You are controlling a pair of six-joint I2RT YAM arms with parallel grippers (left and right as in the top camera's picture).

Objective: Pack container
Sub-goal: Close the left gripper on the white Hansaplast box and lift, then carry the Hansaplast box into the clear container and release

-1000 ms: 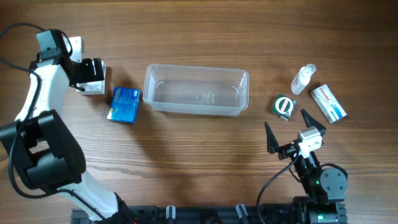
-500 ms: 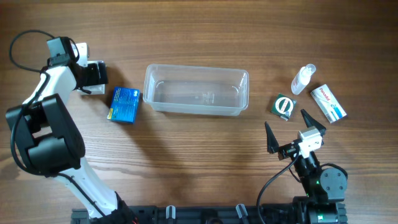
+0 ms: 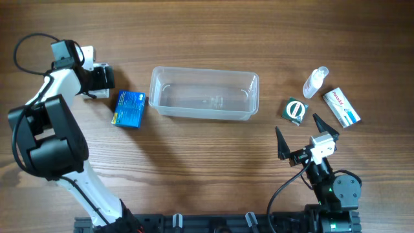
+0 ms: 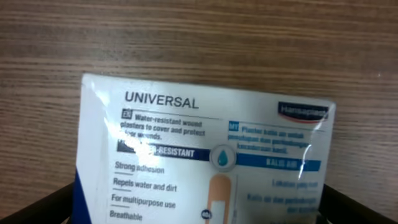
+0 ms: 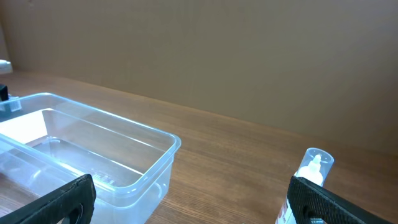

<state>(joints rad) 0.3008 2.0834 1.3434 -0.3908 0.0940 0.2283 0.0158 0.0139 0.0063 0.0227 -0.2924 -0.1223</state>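
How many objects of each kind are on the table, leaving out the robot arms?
Small boxes: 4 (blue box, plaster box, green box, white box)
Clear bottle: 1
Container: 1
Total: 6

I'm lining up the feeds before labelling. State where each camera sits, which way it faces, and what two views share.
Overhead: fixed above the table, looking straight down; shows the left arm and the right arm, whose jaws are open.
Left wrist: on the left arm, aimed close at a plaster box with wood behind it; dark jaw tips at the bottom corners.
Right wrist: low on the right arm, facing across the table at the container and small bottle; jaw tips at the bottom corners.
Shared: overhead and right wrist both show the container and small bottle.
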